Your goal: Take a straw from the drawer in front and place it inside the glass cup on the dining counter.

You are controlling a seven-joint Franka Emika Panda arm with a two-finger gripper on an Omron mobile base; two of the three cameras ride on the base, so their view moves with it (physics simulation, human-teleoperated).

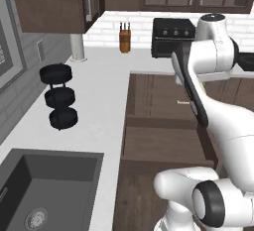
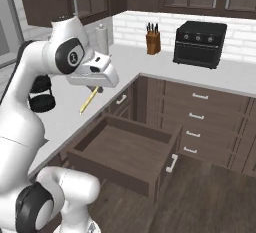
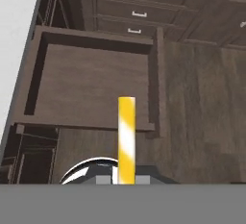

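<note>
On the left, the hand (image 2: 95,88) is clamped on the straw (image 2: 88,100), holding it tilted in the air above the drawer, which stands pulled open.

Straw (image 2: 89,100) hangs above the open drawer (image 2: 125,153), left of the oven (image 2: 199,44)

One straw (image 2: 89,100), one open drawer (image 2: 125,152), one knife block (image 2: 153,42), one toaster oven (image 2: 199,44) right of block, one sink (image 1: 47,188).
</note>
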